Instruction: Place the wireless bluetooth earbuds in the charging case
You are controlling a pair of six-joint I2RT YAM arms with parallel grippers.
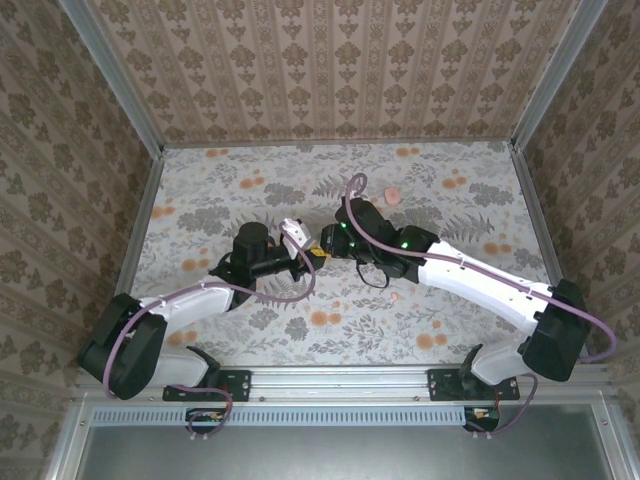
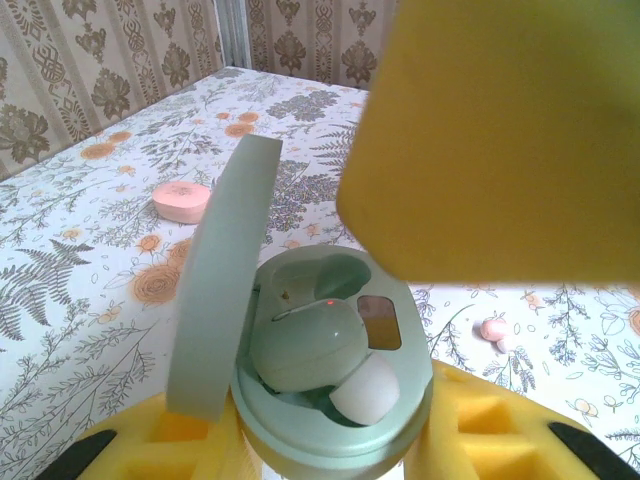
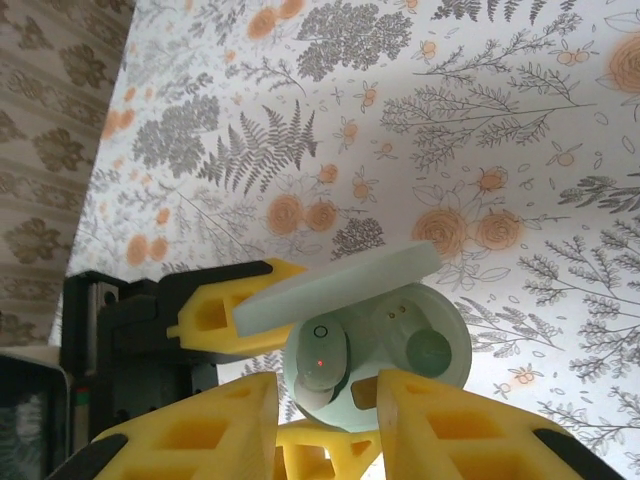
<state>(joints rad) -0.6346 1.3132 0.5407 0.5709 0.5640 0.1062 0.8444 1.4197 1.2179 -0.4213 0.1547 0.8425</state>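
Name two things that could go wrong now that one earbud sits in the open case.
The mint earbud looks tilted in its slot of the charging case, so it may not be seated and could tip out. The right gripper, open, hangs close to the raised lid; pulling away might knock it or twist the case in the left gripper.

**TABLE SURFACE: CONTENTS**

The table (image 1: 220,190) is covered with a print of grey ferns and orange flowers. A closed pink case (image 2: 182,200) is located ahead of the left gripper (image 1: 300,243), to its right and well apart. A pink earbud (image 2: 493,328) is located behind the gripper, to its right.
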